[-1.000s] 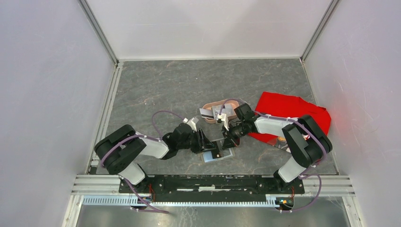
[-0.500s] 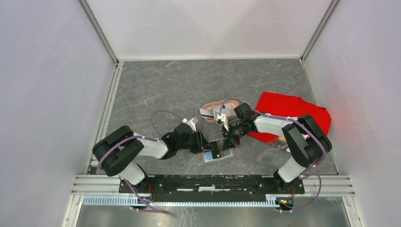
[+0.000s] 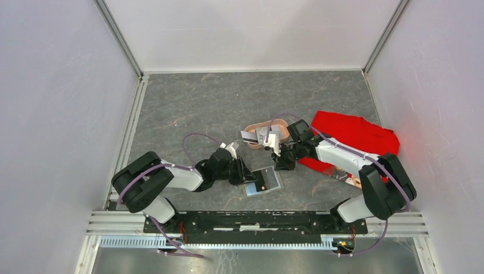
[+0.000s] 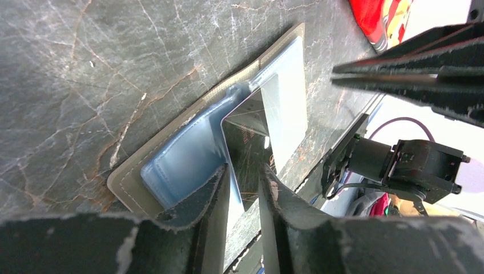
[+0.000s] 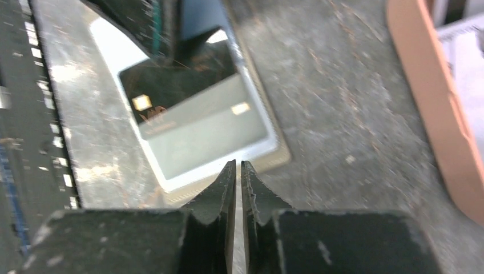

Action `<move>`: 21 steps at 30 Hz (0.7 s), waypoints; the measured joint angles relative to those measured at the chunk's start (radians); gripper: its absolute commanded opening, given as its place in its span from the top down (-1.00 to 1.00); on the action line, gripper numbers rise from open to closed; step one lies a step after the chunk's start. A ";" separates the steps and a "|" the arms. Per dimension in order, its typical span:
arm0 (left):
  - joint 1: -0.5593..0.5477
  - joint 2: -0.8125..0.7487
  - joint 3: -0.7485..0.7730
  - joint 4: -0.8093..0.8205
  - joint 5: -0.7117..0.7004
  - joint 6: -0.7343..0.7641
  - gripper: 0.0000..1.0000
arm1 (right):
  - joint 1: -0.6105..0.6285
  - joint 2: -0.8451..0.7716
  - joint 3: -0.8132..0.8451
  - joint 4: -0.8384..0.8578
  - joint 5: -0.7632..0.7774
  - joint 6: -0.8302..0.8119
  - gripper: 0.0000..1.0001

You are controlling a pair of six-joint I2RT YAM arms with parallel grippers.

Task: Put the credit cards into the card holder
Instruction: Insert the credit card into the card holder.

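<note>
One dark glossy credit card (image 4: 245, 140) seems part-way into the olive-grey folding card holder (image 4: 131, 180), open flat at lower centre of the top view. Our left pincer (image 4: 245, 174) stands partly open over it, gripping nothing; the right pincer (image 5: 238, 171), nearly closed, is empty. More cards (image 3: 249, 136) wait in the pink oval tray (image 5: 425, 97). We cannot read the card's brown lettering.

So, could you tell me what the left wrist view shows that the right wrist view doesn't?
Only the left wrist view shows the red cloth and the right gripper from outside, nearly shut and empty. Only the right wrist view shows the pink tray's rim, with something pale and blurred inside. Both show the open card holder on the grey table, with a shiny card on it.
</note>
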 measured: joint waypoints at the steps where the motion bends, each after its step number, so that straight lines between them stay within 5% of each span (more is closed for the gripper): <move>1: 0.000 0.000 0.001 -0.003 0.000 0.000 0.40 | -0.002 -0.013 0.000 0.000 0.044 -0.009 0.84; 21: -0.015 0.062 0.040 -0.001 0.018 0.001 0.77 | 0.017 0.076 0.003 -0.046 0.169 -0.035 0.97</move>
